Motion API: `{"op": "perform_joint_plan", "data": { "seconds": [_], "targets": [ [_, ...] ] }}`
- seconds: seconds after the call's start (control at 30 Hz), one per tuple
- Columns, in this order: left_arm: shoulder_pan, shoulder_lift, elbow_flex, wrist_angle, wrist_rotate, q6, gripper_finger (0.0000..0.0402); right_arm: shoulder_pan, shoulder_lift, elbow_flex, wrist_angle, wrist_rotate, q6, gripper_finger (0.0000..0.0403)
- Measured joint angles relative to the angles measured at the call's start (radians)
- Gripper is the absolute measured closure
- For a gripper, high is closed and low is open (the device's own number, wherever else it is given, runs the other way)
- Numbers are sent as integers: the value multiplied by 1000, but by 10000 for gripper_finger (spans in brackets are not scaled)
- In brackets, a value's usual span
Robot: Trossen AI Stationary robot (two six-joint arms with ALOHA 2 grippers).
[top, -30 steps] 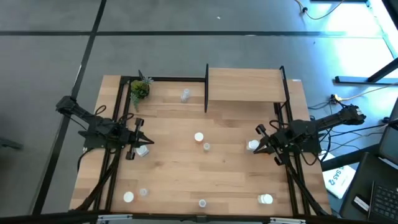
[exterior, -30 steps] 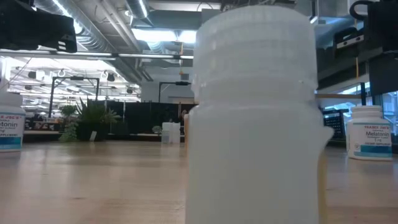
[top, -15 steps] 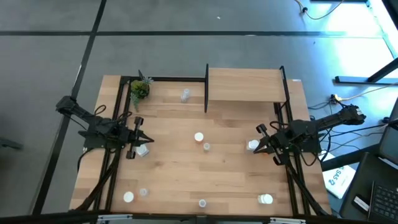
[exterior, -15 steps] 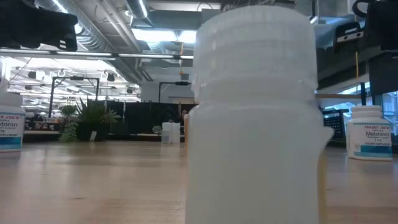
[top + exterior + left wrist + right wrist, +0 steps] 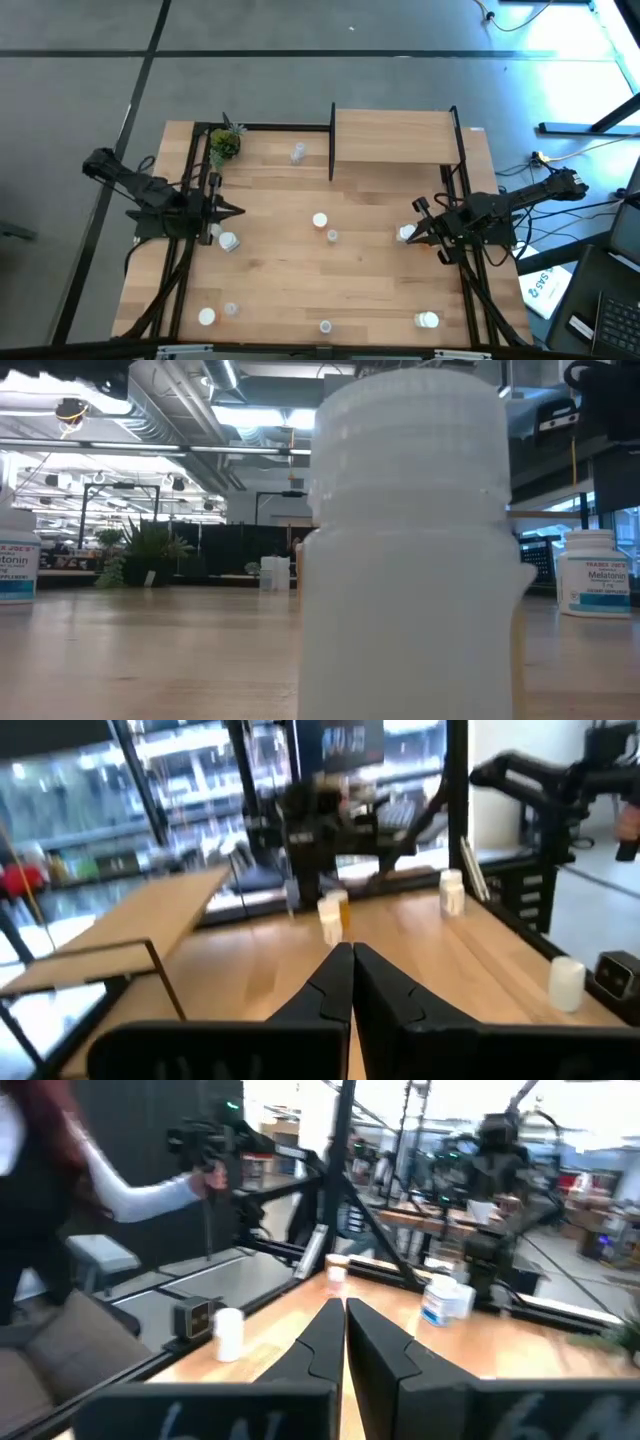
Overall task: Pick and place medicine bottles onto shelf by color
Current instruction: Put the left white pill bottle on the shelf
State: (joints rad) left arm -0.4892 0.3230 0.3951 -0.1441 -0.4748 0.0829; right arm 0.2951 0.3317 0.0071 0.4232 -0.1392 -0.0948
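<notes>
the shelf (image 5: pixel 395 137) holds none of the medicine bottles (image 5: pixel 319 221).

The pale wooden tabletop (image 5: pixel 360 270) looks smooth and matt; the frosted white plastic bottle (image 5: pixel 410 550) shows a ribbed cap.

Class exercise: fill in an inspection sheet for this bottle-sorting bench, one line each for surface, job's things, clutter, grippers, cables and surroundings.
Surface: light-wood tabletop, black frame at its edges.
Job's things: small bottles scattered upright or lying on the tabletop, one beside the left gripper, one at the right gripper; the shelf carries nothing.
Clutter: small potted plant at a far corner.
Grippers: left gripper shut, empty, beside its bottle; right gripper shut, at its bottle.
Cables: loose cables on the floor right of the table.
Surroundings: grey floor; a person's sleeve in the right wrist view.
</notes>
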Motion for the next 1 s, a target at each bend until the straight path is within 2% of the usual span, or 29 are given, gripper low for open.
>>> {"op": "perform_joint_plan", "data": {
  "seconds": [0.1, 0.23, 0.5, 0.7, 0.9, 1.0],
  "targets": [
    [0, 106, 105, -121, -8, -115, 401, 0, 0, 3, -6, 25, 20, 384],
    [0, 251, 243, -277, -8, -266, 401, 0, 0, 58, -97, 62, 44, 384],
    [0, 479, 463, -557, 34, -576, 401, 0, 85, 308, -433, 107, 91, 384],
    [0, 596, 550, -698, 152, -819, 401, 0, 238, 489, -643, 158, 172, 384],
    [0, 667, 572, -838, 305, -1072, 401, 0, 394, 590, -710, 158, 260, 384],
    [-2, 683, 572, -861, 326, -1119, 401, 0, 466, 626, -708, 158, 284, 384]
  ]
}}
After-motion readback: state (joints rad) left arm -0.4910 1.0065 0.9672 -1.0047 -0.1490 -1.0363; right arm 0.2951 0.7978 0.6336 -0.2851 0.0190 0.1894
